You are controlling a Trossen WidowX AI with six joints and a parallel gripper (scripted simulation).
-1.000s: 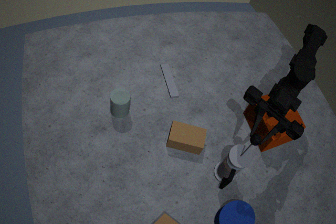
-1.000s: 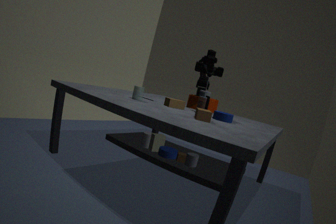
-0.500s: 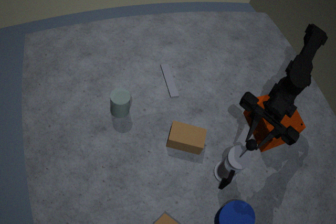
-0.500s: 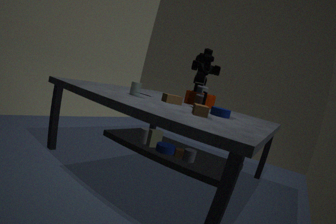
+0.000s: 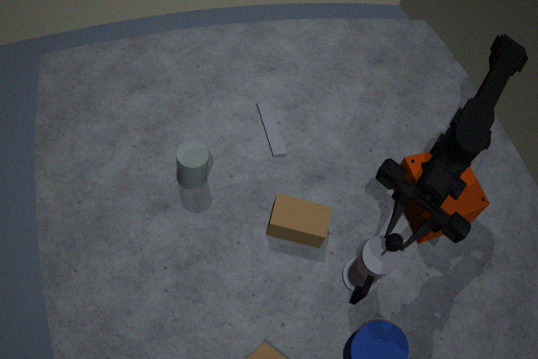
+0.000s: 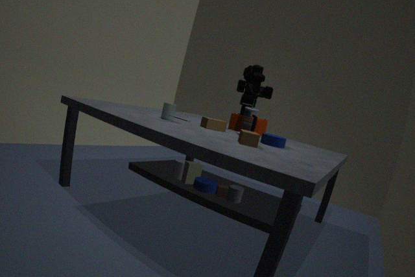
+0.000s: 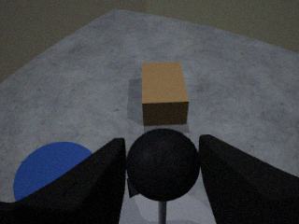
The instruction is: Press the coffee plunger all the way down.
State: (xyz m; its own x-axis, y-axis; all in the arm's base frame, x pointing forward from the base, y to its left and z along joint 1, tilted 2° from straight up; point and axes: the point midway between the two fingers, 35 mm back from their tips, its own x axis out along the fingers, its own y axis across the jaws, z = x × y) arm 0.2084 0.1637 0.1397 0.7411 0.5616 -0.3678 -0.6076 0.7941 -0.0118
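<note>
The coffee press, a clear cylinder with a pale lid, stands upright on the table in front of the orange block, its black handle toward the blue disc. The plunger's round black knob sits a little above the lid, with a short length of thin rod showing between them. My gripper is shut on the knob, one finger at each side. The inside of the press is too dark to make out the filter.
A blue disc lies near the handle side. A tan block lies beside the press. An orange block stands under the arm. A pale green cylinder and a flat grey bar are farther off.
</note>
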